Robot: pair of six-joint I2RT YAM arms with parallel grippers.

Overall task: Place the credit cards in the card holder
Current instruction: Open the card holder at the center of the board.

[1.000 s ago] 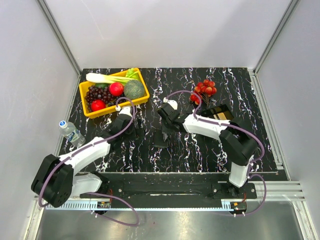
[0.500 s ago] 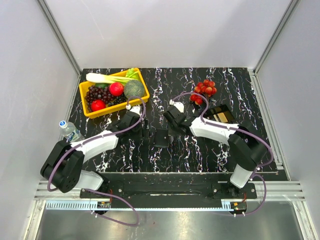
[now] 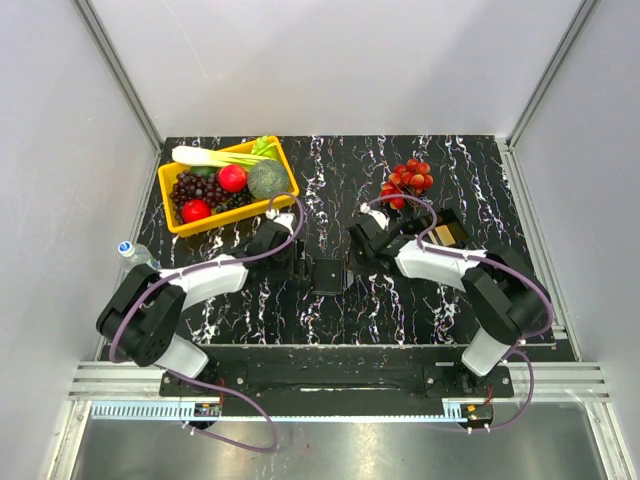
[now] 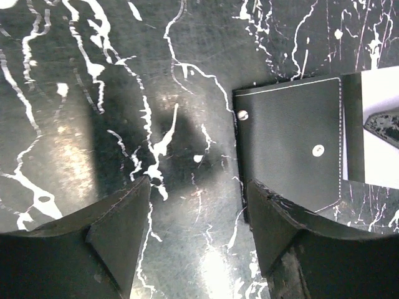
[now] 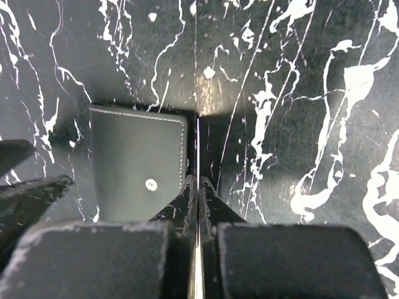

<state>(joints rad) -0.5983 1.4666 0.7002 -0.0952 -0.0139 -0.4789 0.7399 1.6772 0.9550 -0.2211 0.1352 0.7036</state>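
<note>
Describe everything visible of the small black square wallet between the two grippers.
The black wallet looks like smooth leather, with pale stitching along its edges and two small metal studs on top. It lies flat, folded shut, on the black marbled table. The open left gripper stands at one side, a finger over its corner; the right gripper, shut on a thin card seen edge-on, stands at the opposite edge. Whether either touches it cannot be told.

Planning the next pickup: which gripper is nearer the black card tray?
Right. The right gripper sits left of the tray; the left gripper is farther left, beyond the card holder.
</note>
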